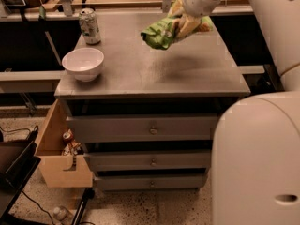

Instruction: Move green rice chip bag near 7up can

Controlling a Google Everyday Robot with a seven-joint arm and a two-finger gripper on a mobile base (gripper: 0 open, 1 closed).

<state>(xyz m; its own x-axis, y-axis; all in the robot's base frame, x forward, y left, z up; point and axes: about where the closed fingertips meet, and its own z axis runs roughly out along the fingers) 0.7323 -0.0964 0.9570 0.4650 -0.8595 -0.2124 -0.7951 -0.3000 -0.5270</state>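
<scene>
The green rice chip bag hangs crumpled in the air above the grey cabinet top, its shadow on the surface below. My gripper is shut on the bag's right end, at the top centre-right of the view, with the white arm reaching in from the upper right. The 7up can stands upright at the back left corner of the cabinet top, well to the left of the bag.
A white bowl sits at the front left of the top, just in front of the can. Below are closed grey drawers. An open wooden box with items hangs at the left. My white upper arm fills the lower right.
</scene>
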